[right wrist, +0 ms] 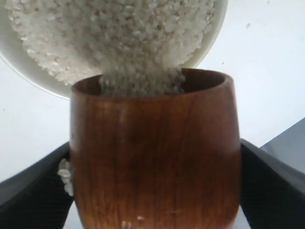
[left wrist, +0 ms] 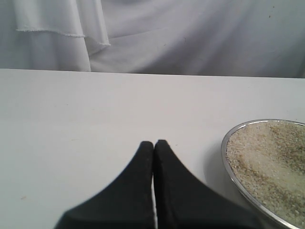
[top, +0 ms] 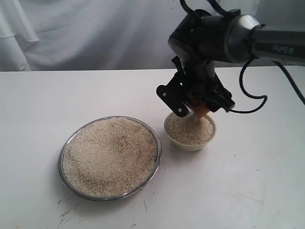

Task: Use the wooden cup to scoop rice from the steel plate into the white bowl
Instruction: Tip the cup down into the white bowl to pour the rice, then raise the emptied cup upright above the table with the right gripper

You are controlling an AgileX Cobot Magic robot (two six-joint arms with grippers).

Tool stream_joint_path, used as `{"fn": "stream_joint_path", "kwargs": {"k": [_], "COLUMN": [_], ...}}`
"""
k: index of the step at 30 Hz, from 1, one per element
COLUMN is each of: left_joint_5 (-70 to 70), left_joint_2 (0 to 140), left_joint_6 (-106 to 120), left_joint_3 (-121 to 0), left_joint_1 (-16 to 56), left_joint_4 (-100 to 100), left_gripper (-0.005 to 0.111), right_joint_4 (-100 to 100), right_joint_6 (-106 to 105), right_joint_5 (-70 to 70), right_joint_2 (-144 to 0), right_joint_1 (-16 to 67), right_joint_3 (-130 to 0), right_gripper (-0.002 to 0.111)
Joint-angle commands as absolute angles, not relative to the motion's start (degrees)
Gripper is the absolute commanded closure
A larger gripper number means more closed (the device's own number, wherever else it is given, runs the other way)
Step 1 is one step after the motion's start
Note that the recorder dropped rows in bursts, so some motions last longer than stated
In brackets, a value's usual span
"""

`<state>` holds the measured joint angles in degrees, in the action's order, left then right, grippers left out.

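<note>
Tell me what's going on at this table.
The right claw holds the cup tipped over the bowl, and rice runs from its mouth onto the heap already in the bowl. Beside the bowl, the plate is piled wide with more rice. The left claw is shut and holds nothing, sitting over the table next to the plate.

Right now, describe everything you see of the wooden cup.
The wooden cup is a rounded, handleless tumbler of reddish-brown, grained wood. The right gripper clamps it between black fingers, tipped over the white bowl. Rice spills from its mouth into the bowl; a few grains cling to its side.
</note>
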<state>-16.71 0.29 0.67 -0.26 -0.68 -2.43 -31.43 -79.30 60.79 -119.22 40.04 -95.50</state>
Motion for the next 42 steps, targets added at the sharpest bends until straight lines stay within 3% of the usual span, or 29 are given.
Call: {"fn": "stream_joint_path", "kwargs": {"k": [1, 14, 22, 33, 42], "left_joint_5": [-16.34, -16.34, -16.34, -16.34, -16.34], "left_joint_2": [0.0, 0.0, 0.0, 0.0, 0.0], "left_joint_6": [0.49, 0.49, 0.49, 0.49, 0.49], "left_joint_3": [0.0, 0.0, 0.0, 0.0, 0.0], "left_joint_1": [-0.6, -0.6, -0.6, -0.6, -0.6], "left_joint_4": [-2.48, -2.48, -2.48, -2.48, -2.48], "left_gripper": [0.107, 0.107, 0.107, 0.107, 0.107], "right_joint_4": [-35.77, -40.13, -2.32, 67.32, 72.95], "right_joint_6": [-77.53, -74.29, -77.23, -121.06, -121.29], "right_joint_5": [61.88, 63.78, 64.01, 67.06, 69.02], "right_joint_2": [-118.78, -117.67, -107.76, -101.37, -101.61], "right_joint_1": [41.15, 43.94, 35.66, 12.42, 10.02], "right_joint_3": [-95.76, -95.76, -95.63, -73.57, -62.11], "right_gripper": [0.108, 0.108, 0.108, 0.108, 0.108]}}
